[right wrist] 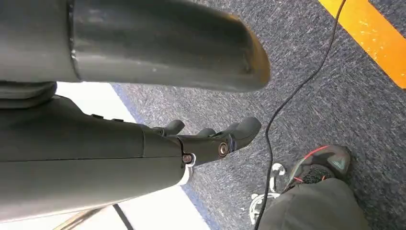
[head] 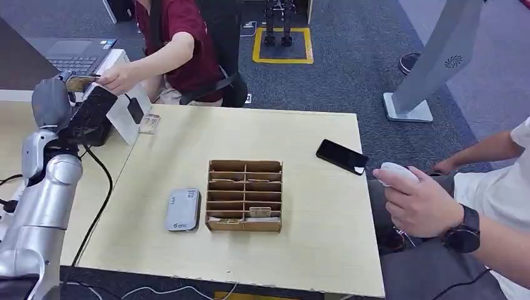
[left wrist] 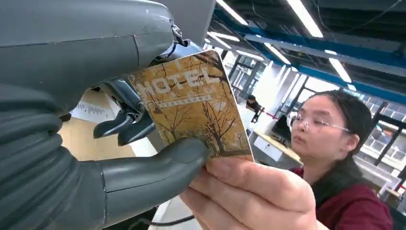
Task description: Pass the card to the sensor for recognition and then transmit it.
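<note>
Your left robot hand is clamped on the hotel card at the worktop's far left, where a person's hand also grips it. Your right robot hand hangs with fingers apart, holding nothing.

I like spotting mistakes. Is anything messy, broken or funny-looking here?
Nothing looks broken or spilled. The wooden organizer sits square on the table, the phone lies flat near the edge. The left hand pinches the hotel card while a person's hand grips its corner, which suits a handover.
</note>
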### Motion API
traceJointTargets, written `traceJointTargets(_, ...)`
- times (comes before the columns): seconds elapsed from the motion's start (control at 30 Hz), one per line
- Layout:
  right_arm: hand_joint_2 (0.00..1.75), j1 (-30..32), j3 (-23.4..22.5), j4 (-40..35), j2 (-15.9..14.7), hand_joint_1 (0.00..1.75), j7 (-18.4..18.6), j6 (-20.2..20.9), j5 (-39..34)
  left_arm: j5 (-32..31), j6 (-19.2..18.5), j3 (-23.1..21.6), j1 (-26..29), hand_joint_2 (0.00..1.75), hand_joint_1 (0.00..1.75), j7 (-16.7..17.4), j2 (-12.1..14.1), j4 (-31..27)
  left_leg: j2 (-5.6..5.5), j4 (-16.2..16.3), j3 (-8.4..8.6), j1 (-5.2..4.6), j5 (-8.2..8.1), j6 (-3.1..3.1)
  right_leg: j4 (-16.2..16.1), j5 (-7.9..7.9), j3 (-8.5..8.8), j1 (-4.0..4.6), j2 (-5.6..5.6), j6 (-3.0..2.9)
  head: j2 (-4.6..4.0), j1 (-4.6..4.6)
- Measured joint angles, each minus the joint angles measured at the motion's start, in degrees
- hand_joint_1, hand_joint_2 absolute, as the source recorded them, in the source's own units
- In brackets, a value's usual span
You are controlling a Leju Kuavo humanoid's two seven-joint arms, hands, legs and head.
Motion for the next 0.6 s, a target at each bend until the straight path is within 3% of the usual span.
traceJointTargets(0.3,0.0,-0.2,0.0,0.0,-0.1,0.0,0.0,0.0,0.0,1.2,-4.6,-1.5,0.0,1.75,1.75,-1.1,-0.3,0.4,0.03,0.0,-0.03,0.0,-0.01,0.0,0.0,0.01,-0.04,0.0,0.06,0.01,0.0,-0.02)
traceJointTargets(0.33,0.0,-0.2,0.0,0.0,-0.1,0.0,0.0,0.0,0.0,1.3,-4.6,-1.6,0.0,1.75,0.0,-1.1,-0.3,0.4,0.04,0.0,-0.03,0.0,-0.01,0.0,0.0,0.01,-0.05,0.0,0.07,0.01,0.0,-0.02)
traceJointTargets(0.5,0.0,-0.3,0.0,0.0,-0.2,0.0,0.0,0.0,0.0,2.1,-5.1,-2.0,0.0,1.75,0.0,-1.5,-0.4,0.4,0.03,0.0,-0.04,0.0,-0.02,-0.02,0.0,0.01,-0.07,0.0,0.07,0.01,0.0,0.0)
traceJointTargets(0.6,0.0,-0.3,0.0,0.0,-0.2,0.0,-0.2,0.0,-0.2,3.7,-7.4,-2.2,0.1,1.75,0.0,-2.1,-0.6,0.4,0.03,0.0,-0.06,0.0,-0.02,-0.02,0.0,0.01,-0.06,0.0,0.07,0.01,0.0,-0.02)
